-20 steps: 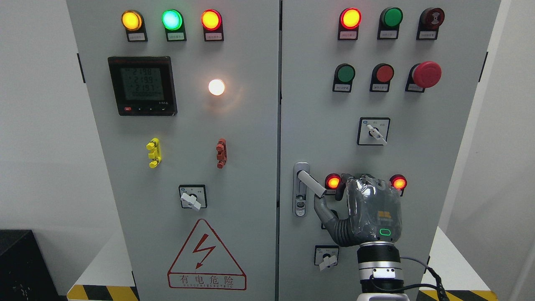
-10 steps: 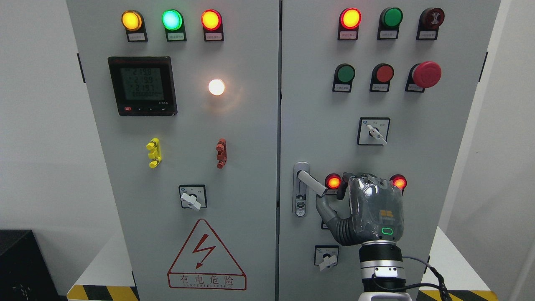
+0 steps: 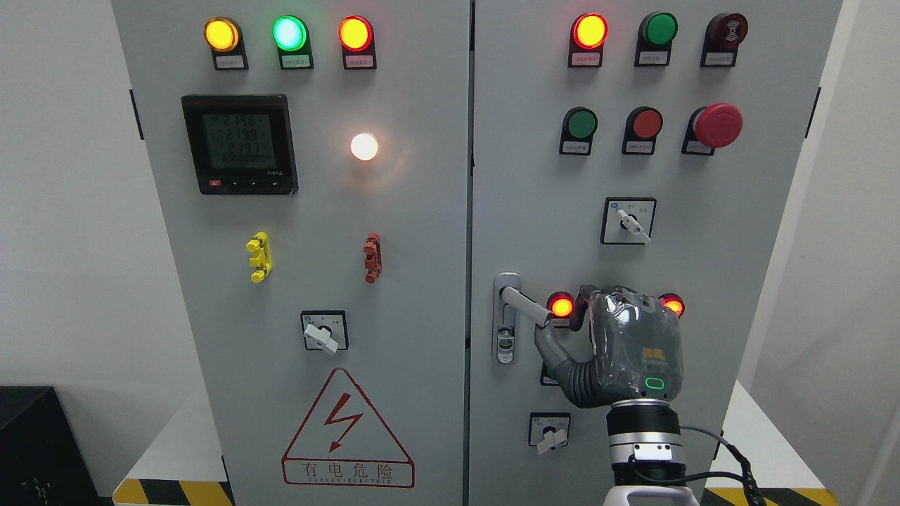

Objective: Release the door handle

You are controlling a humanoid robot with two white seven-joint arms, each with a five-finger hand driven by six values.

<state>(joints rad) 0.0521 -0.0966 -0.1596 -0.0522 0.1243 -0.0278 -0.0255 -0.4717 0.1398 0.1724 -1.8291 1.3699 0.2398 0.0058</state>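
Pushing up the door handle

Our right hand point(image 3: 619, 348) sits just right of the door handle point(image 3: 526, 308) on the right door point(image 3: 633, 246), fingers loose and holding nothing, thumb under the handle's tip. Next we should keep pushing the handle up.

white platform point(image 3: 763, 450) | carries: grey cabinet point(image 3: 422, 232) | edge: yellow-black hazard stripe point(image 3: 172, 492)
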